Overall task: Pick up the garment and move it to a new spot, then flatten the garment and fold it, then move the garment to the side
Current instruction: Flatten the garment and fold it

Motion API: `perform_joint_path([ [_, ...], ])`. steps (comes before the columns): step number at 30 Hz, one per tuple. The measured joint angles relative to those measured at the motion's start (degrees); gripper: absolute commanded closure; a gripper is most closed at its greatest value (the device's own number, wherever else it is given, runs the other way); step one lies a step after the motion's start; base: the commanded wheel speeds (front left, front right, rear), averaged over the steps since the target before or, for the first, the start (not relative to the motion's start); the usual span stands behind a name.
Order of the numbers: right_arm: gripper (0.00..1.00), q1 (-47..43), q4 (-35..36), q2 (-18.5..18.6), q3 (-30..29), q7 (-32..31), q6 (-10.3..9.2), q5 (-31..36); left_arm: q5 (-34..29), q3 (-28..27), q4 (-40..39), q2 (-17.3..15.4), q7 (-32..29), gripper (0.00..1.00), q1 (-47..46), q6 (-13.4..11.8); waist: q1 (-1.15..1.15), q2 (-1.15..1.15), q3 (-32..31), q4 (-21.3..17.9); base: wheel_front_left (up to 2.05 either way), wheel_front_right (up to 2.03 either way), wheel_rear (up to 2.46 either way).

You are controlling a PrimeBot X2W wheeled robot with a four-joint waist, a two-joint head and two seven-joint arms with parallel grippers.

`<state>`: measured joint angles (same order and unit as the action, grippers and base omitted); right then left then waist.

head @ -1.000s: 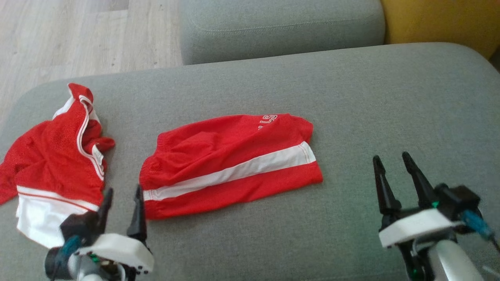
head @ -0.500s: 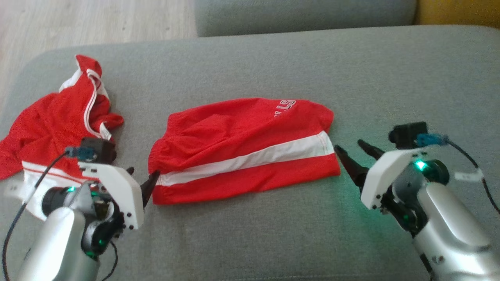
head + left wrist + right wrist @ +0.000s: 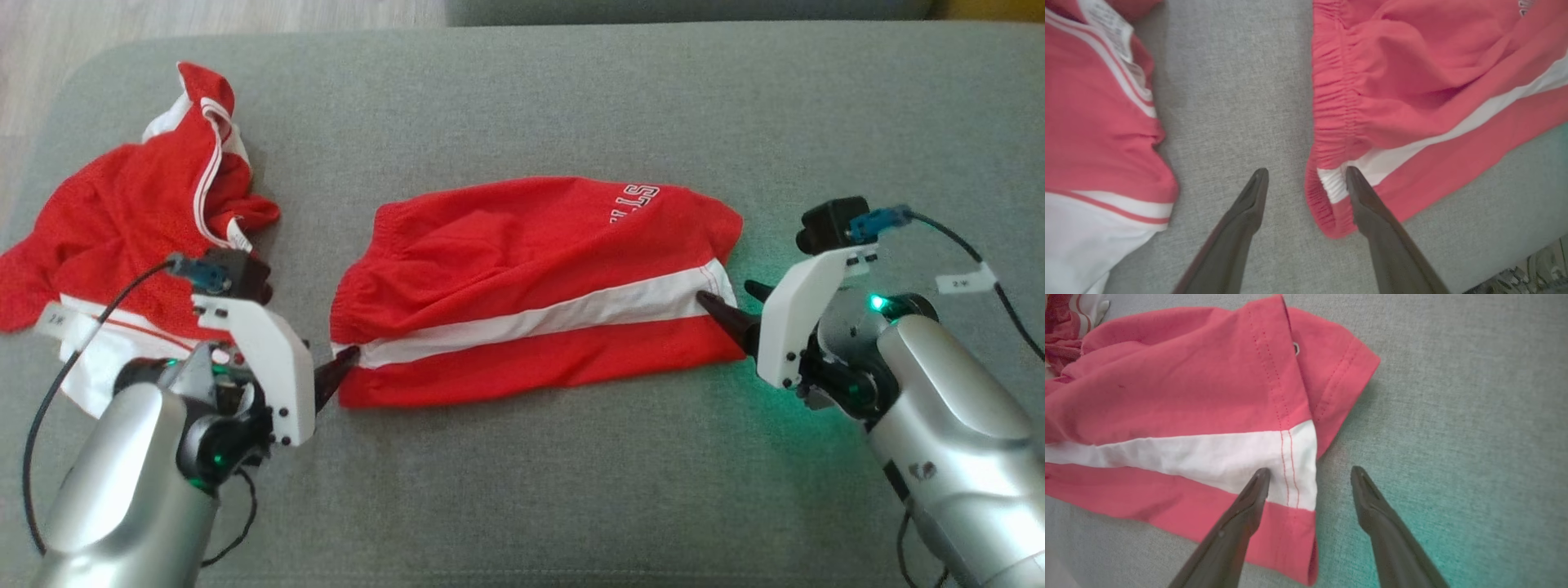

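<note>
- Both arms are swinging inward from the lower corners of the head view, so the fingers that were pointing up 1 second ago are now aiming at the 2 ends of the red shorts (image 3: 539, 286).
- The head camera is tilting down as well, so the shift of the whole picture is not the cloth moving. The shorts are lying where they were, mid-way along the grey cushion (image 3: 571, 490), apart from the crumpled red-and-white jersey (image 3: 122, 220) to the left.
- The left gripper (image 3: 1306, 170) is standing spread, straddling the elastic waistband (image 3: 1331, 102) at the white stripe (image 3: 555, 318), with 1 finger over cloth and 1 over bare cushion.
- The right gripper (image 3: 726, 291) is equally spread, straddling the leg hem (image 3: 1306, 490) at the same stripe. Nothing is being pinched yet.
- The shorts are looking flattened and doubled leg on leg, so this approach is probably setting up a 2-ended pinch, either for another fold or for carrying them aside.
</note>
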<state>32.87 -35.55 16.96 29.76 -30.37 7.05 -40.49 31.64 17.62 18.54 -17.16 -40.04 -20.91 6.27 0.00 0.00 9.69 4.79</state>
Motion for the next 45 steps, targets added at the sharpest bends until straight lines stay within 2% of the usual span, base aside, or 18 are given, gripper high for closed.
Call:
perform_joint_path([
  [7,0.01,1.2,-0.4,0.0,2.6,-0.3,0.00,-1.5,2.5,0.7,3.2,0.2,-0.5,0.00,-2.4,0.6,0.00,0.00,1.3,0.1,0.00,0.00,0.00],
  [11,0.45,1.8,-0.1,0.0,5.1,1.2,0.00,-3.1,4.2,2.1,4.4,0.4,-0.6,0.00,-3.1,0.8,0.00,0.00,1.4,-0.1,0.00,0.00,0.00],
  [12,0.87,1.8,0.0,0.0,5.5,1.7,0.00,-3.5,4.3,2.1,4.4,0.4,-0.3,0.00,-3.1,0.8,0.00,0.00,1.3,-0.1,0.00,0.00,0.00],
  [13,1.00,1.8,0.1,0.1,5.9,2.1,0.00,-3.9,4.5,2.2,4.4,0.3,-0.2,0.00,-3.2,0.8,0.00,0.00,1.3,-0.1,0.00,0.00,0.00],
  [14,1.00,1.8,0.3,0.2,6.4,2.5,0.00,-4.2,5.0,2.4,4.4,0.3,-0.3,0.22,-3.2,0.8,0.00,0.00,1.2,-0.1,0.00,0.00,0.00],
  [15,1.00,1.8,0.3,0.2,6.9,2.9,0.00,-4.5,5.5,2.7,4.4,0.3,-0.8,0.67,-3.2,0.8,0.00,0.00,1.1,-0.2,0.00,0.00,0.00],
  [16,1.00,1.8,0.3,0.2,7.3,3.2,0.00,-4.9,5.9,3.1,4.3,0.2,-0.8,1.00,-3.2,0.8,0.00,0.00,0.9,-0.2,0.00,0.00,0.00],
  [27,1.00,1.7,3.3,2.3,8.3,11.3,0.00,-7.2,9.1,4.0,0.0,-2.6,0.3,1.00,-2.6,0.9,0.00,0.00,-2.6,-0.8,0.00,0.00,0.00],
  [37,1.00,1.8,11.9,6.0,6.3,16.3,0.00,-7.5,9.8,2.1,-7.6,-4.0,3.0,1.00,-3.6,0.8,0.00,0.00,-2.3,-2.7,0.00,0.00,0.00],
  [41,1.00,5.0,12.9,7.4,6.4,17.3,0.00,-8.1,7.5,2.4,-6.5,-3.5,4.5,1.00,-9.7,0.8,0.00,0.00,0.0,-3.2,0.00,0.00,0.00],
  [45,1.00,14.2,12.0,9.0,6.7,17.4,0.00,-10.2,4.5,4.5,-1.0,-1.3,6.1,1.00,-21.5,0.8,0.00,0.00,3.4,-3.6,0.00,0.00,0.00],
])
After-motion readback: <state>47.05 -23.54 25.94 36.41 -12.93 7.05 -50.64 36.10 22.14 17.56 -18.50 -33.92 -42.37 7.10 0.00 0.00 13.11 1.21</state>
